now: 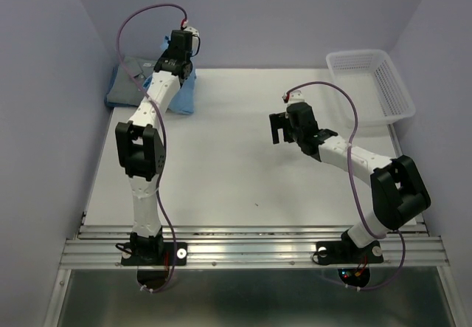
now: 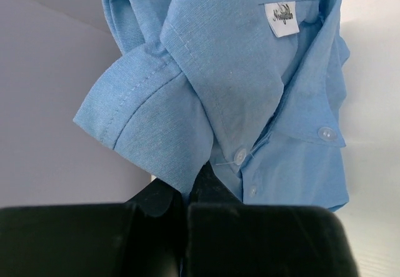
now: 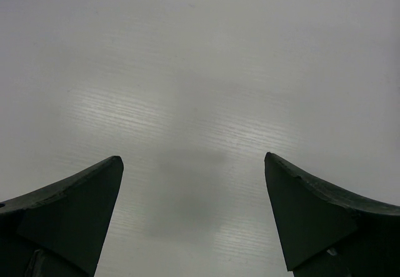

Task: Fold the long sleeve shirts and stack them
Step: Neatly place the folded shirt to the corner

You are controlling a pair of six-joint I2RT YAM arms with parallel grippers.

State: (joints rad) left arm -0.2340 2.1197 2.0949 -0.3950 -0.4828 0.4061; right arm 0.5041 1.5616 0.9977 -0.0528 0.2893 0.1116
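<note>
The light blue shirt [image 2: 250, 70] fills the left wrist view, showing its collar, white label and buttons. My left gripper [image 2: 186, 192] is shut on a fold of this shirt by the collar. From above, the left gripper [image 1: 179, 67] holds the light blue shirt [image 1: 186, 97] lifted at the table's back left, with the cloth hanging down to the table. The grey shirt [image 1: 133, 72] lies folded just left of it, partly hidden by the arm. My right gripper [image 1: 279, 129] is open and empty over the middle of the table; in its own view, the right gripper [image 3: 194, 159] shows only bare table.
A white plastic mesh basket [image 1: 371, 83] stands at the back right corner. The white table [image 1: 221, 172] is walled by pale panels on the left, back and right. A metal rail [image 1: 251, 249] runs along the near edge by the arm bases.
</note>
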